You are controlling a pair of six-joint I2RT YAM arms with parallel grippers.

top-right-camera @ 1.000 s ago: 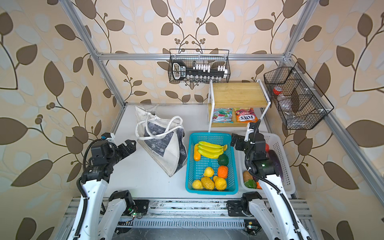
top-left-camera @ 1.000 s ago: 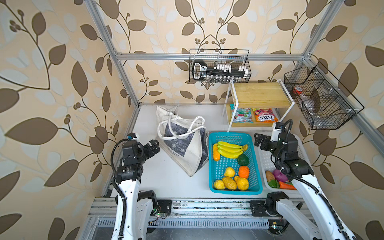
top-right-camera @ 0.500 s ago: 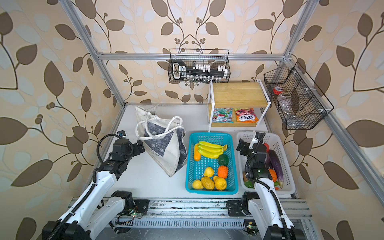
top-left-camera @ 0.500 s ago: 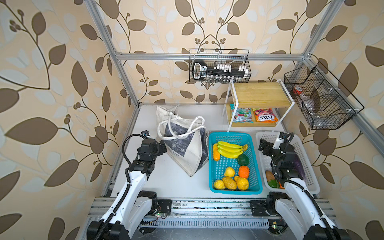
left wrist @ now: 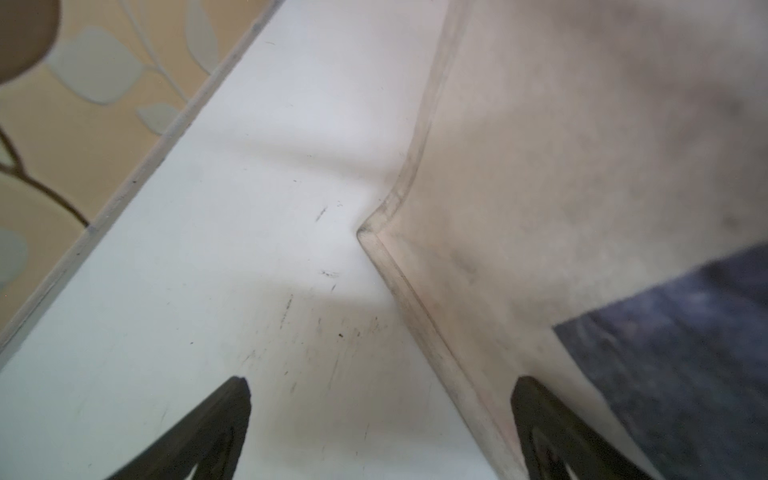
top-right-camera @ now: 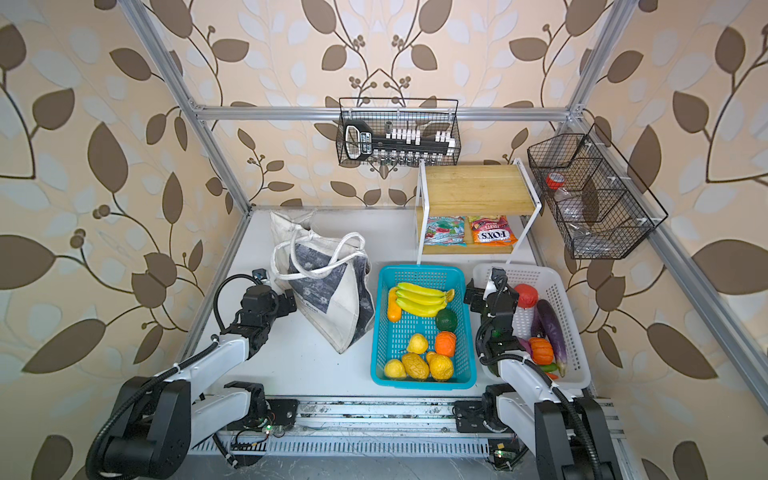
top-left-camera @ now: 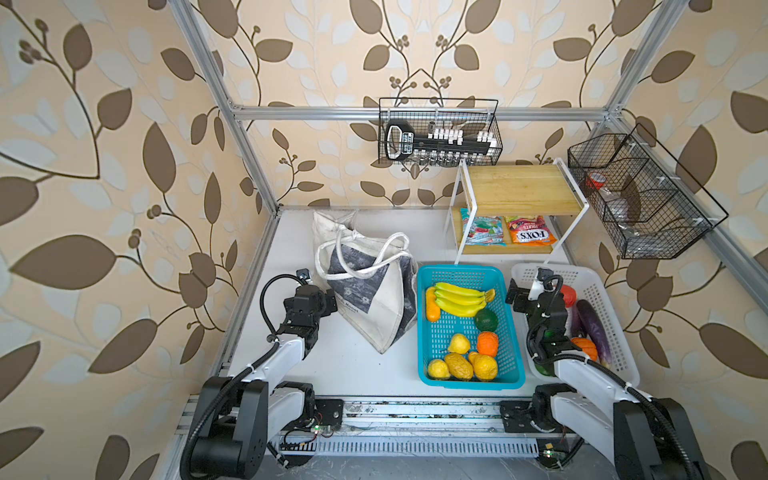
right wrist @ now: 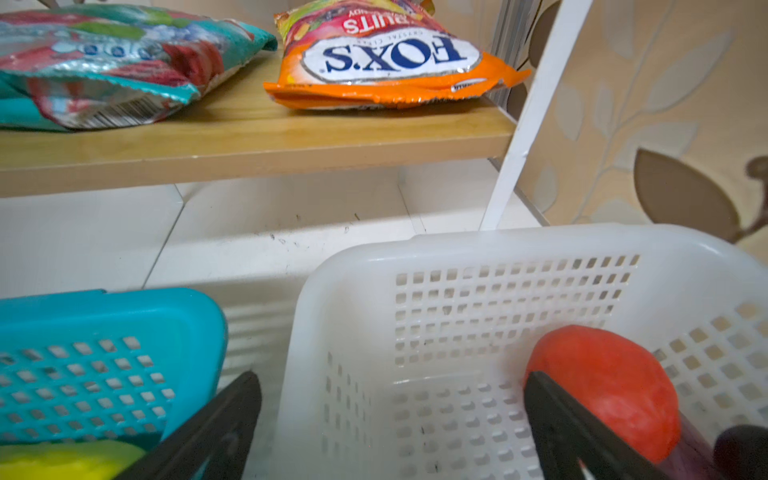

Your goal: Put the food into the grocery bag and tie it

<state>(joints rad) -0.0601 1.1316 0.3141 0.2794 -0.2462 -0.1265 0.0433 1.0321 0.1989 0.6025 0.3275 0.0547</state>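
One grocery bag slumps left of centre on the table. Right of it the blue basket holds the banana bunch, carrot and orange, with snack packets on the far shelf. The left gripper gapes empty just beside the bag's left edge; the right gripper, equally wide and empty, hangs over the white basket's left wall.

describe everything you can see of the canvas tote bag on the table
The tote is off-white canvas, smudged grey, with a dark grey-blue marbled square print on its side and thick white handles draped over its top. It slumps, partly collapsed, on the white table, close beside the blue basket. The open left gripper sits at its left edge; contact cannot be told.
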